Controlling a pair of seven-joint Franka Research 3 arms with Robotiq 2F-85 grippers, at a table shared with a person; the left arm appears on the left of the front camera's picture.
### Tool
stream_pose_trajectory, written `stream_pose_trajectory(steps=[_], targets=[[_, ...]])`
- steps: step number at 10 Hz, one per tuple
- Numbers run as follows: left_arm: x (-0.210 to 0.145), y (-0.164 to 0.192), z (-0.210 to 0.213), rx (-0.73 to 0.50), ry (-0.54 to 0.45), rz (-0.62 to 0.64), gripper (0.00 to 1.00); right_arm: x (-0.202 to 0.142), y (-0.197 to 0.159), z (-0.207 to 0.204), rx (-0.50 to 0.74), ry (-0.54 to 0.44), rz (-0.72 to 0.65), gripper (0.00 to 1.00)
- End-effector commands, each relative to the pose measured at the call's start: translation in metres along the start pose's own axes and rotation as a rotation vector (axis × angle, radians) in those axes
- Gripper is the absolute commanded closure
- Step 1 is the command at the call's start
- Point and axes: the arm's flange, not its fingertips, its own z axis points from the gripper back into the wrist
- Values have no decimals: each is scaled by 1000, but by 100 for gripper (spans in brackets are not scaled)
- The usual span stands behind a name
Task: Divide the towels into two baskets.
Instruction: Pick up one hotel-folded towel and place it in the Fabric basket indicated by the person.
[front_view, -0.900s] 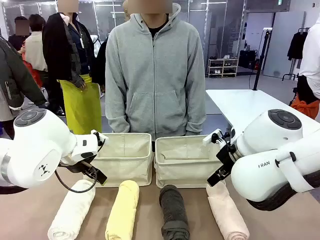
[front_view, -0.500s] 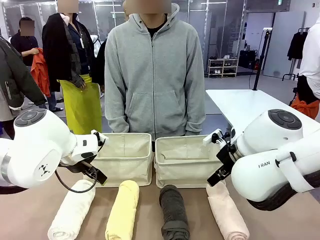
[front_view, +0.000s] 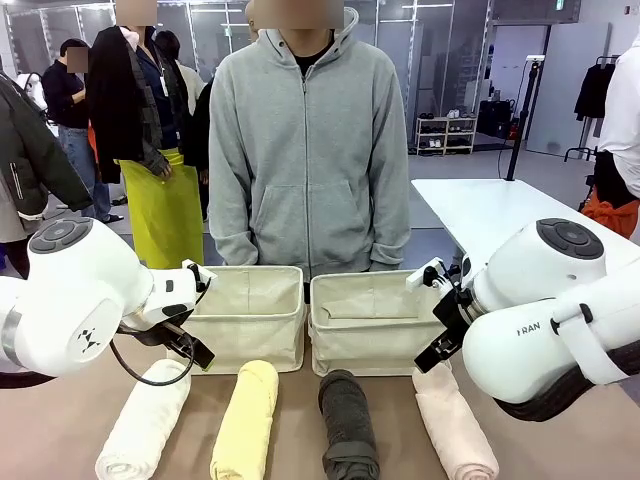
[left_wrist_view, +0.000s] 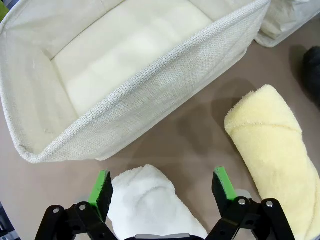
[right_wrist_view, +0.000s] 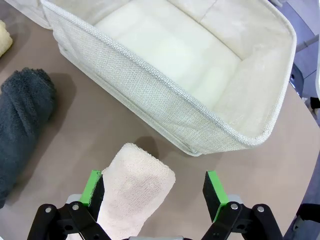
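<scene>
My left gripper (left_wrist_view: 161, 180) hangs wide open over the white towel (left_wrist_view: 145, 205), and my right gripper (right_wrist_view: 152, 181) hangs wide open over the pink towel (right_wrist_view: 132, 190), seemingly not touching. The yellow towel (front_view: 247, 415) and charcoal towel (front_view: 347, 415) lie between on the brown table (front_view: 60, 430), before the left basket (front_view: 250, 335) and right basket (front_view: 365, 340). A person in a grey hoodie (front_view: 310, 150) stands behind.

Left basket (front_view: 250, 335) and right basket (front_view: 365, 340) side by side on the table (front_view: 40, 450), person (front_view: 310, 150) standing just behind them. In front, a row of four: leftmost towel (front_view: 145, 420) under the left gripper (left_wrist_view: 162, 185), second towel (front_view: 248, 420), third towel (front_view: 347, 415), then rightmost towel (front_view: 455, 425) under the right gripper (right_wrist_view: 152, 187).
</scene>
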Motion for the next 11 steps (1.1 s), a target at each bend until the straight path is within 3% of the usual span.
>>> stream_pose_trajectory(steps=[1,4,6,7,10,11], targets=[[0,0,0,0,0,0,0,10,-7,21,16,-16,-25,0],[16,20,56,-124,-8,74,0,30,-36,84,118,-19,-153,0],[6,56,84,-428,-76,210,0,25,-66,111,374,-13,-308,0],[-4,76,88,-520,-118,306,0,17,-81,114,437,-41,-383,0],[-42,121,89,-664,-242,509,0,-20,-128,122,774,-153,-632,0],[-64,141,96,-733,-328,598,0,-42,-147,126,867,-208,-736,0]])
